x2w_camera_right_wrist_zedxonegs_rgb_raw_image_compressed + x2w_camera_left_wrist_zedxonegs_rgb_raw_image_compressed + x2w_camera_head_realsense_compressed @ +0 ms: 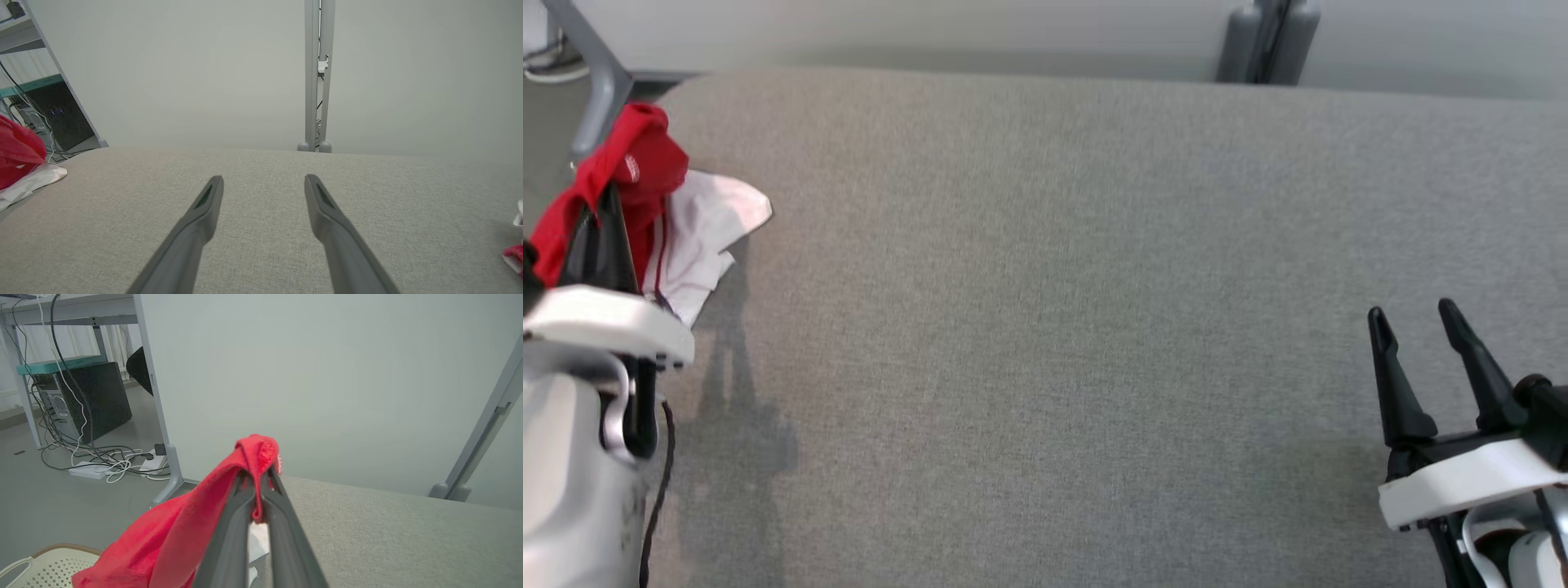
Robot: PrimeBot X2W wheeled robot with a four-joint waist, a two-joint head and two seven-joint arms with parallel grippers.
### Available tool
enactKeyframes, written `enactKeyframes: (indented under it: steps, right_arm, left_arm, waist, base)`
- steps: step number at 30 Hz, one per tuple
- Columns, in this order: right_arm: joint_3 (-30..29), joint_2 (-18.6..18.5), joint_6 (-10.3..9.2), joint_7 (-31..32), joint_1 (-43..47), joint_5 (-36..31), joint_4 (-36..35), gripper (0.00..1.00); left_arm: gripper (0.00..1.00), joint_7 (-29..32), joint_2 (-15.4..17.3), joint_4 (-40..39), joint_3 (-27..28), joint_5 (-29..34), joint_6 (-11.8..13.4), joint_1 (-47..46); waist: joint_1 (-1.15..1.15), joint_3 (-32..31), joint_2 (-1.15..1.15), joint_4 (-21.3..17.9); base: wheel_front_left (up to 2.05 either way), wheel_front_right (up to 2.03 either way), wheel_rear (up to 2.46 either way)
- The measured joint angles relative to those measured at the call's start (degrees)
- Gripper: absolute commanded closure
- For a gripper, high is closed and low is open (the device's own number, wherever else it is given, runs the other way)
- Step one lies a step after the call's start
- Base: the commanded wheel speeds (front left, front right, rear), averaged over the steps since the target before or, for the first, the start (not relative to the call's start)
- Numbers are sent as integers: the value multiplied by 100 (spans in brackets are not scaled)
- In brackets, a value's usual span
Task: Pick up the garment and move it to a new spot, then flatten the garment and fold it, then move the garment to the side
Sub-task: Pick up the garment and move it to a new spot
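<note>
Garment [645,167] at table [1045,327] edge: left gripper [258,477] jaws closed on its red fold, to lift it; right gripper [1413,310] jaws wide, empty.

Lab; computer tower [88,400], cable tangle [116,461]

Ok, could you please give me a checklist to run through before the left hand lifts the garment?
1. Left hand shut on the garment: ok, red fold pinched between its fingers.
2. Garment off the table: not ok, white part lies on its left edge.
3. Right hand open, apart from the cloth: ok.
4. Garment free of the grey frame leg behind it: cannot tell.
5. Grip firm enough for the carry: cannot tell.
</note>
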Motion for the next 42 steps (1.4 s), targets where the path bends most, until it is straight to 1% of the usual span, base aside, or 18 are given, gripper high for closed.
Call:
enactKeyframes:
  steps: [4, 8, 13, 16, 20, 24, 30, 35, 38, 39, 40, 42]
  right_arm:
    - [-1, 60, 0, -45, 176, 30, 102, 0]
    - [-22, 108, 0, -64, 375, 25, 129, 0]
    - [-54, 157, 0, -85, 541, -27, 73, 0]
    - [-87, 164, 0, -48, 609, -71, -18, 0]
    - [-89, 167, 0, 12, 604, -77, -126, 0]
    - [-38, 180, 0, 22, 521, -77, -205, 0]
    - [-23, 196, 0, -37, 343, -57, -204, 0]
    - [9, 232, 0, -187, 191, 41, -90, 0]
    - [51, 256, 0, -298, 97, 89, 4, 0]
    - [51, 261, 0, -332, 66, 103, 51, 0]
    - [51, 261, 0, -332, 66, 103, 51, 0]
    - [49, 268, 0, -420, 14, 146, 126, 0]
  left_arm:
    - [100, 1, -29, -973, 145, 194, 199, 886]
    - [100, 30, -32, -1939, 172, 267, 409, 1767]
    - [100, 450, -114, -3172, 20, 356, 667, 2727]
    - [100, 731, -189, -3807, -170, 431, 758, 3021]
    - [100, 991, -297, -4329, -475, 502, 798, 3112]
    - [100, 1079, -485, -4484, -850, 531, 668, 2887]
    - [100, 1123, -847, -4222, -1594, 601, 244, 2178]
    - [100, 1098, -1170, -3820, -2112, 735, -74, 1327]
    - [100, 1038, -1308, -3585, -2330, 786, -166, 796]
    - [100, 1010, -1348, -3511, -2383, 784, -176, 634]
    - [100, 1010, -1348, -3511, -2383, 784, -176, 634]
    - [100, 966, -1401, -3309, -2437, 775, -181, 391]
  waist:
    - [0, -354, 0, -68]
    - [0, -667, 0, -160]
    - [0, -972, 0, -325]
    - [0, -1097, 0, -445]
    - [0, -1138, 0, -624]
    - [0, -1043, 0, -849]
    - [0, -789, 0, -1341]
    - [0, -463, 0, -1815]
    - [0, -259, 0, -2113]
    - [0, -192, 0, -2208]
    - [0, -192, 0, -2208]
    - [0, -49, 0, -2387]
  base:
    - [0, 0, 0]
    - [0, 0, 0]
    - [0, 0, 0]
    - [0, 0, 0]
    - [0, 0, 0]
    - [0, 0, 0]
    - [0, 0, 0]
    - [0, 0, 0]
    - [0, 0, 0]
    - [0, 0, 0]
    - [0, 0, 0]
    - [0, 0, 0]
